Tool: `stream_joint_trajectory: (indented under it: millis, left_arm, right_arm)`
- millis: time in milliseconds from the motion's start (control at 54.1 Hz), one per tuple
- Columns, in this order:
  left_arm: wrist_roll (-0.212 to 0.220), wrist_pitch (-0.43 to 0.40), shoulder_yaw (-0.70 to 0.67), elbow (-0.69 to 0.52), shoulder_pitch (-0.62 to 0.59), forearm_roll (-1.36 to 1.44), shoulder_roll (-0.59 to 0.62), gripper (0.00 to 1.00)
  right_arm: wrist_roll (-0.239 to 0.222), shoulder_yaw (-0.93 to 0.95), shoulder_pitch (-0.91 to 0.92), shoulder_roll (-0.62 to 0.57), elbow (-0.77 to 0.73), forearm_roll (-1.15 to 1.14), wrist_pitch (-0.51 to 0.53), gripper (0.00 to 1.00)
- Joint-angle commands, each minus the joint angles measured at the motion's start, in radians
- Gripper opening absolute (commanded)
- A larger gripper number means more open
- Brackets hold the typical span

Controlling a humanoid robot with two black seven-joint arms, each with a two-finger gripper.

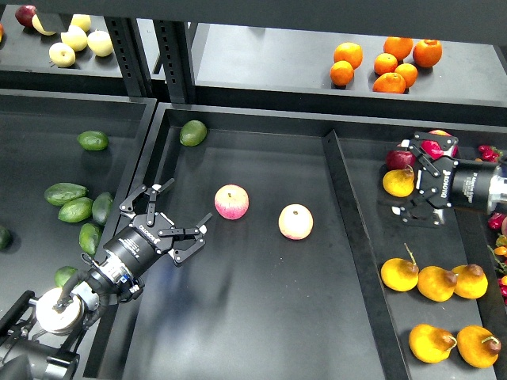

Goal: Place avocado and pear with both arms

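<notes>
The right tool, open and empty, passes high above the plump, smooth pear at 3 o'clock. The left tool gapes empty; the slick avocado lies at 9 o'clock.

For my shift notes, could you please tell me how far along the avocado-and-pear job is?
The pear looks placed. The left gripper hangs open and empty over the centre tray. The right gripper is open high above the plump orange-yellow pear in the right tray. Picking a glossy dark-green avocado remains.
</notes>
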Motion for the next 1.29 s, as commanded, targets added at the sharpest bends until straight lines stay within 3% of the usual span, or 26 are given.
stream_joint_trajectory:
  millis: [0,203,850,1275]
  left_arm:
    - [0.000,0.000,0.000,-0.001,0.000,0.000,0.000,0.99]
    - [0.000,0.000,-0.002,-0.001,0.003,0.000,0.000,0.99]
    - [0.000,0.000,-0.005,0.001,0.011,-0.002,0.000,0.99]
    - [0.000,0.000,-0.006,0.003,0.017,-0.002,0.000,0.99]
  right_arm:
    - [0.000,0.136,-0.071,0.088,0.004,-0.002,0.000,0.99]
    - [0.000,0.319,-0.193,0.232,-0.002,-0.006,0.000,0.99]
    - [0.000,0.624,-0.491,0.608,0.044,0.008,0.000,0.99]
    - [0.000,0.653,-0.672,0.610,0.085,0.043,0.000,1.00]
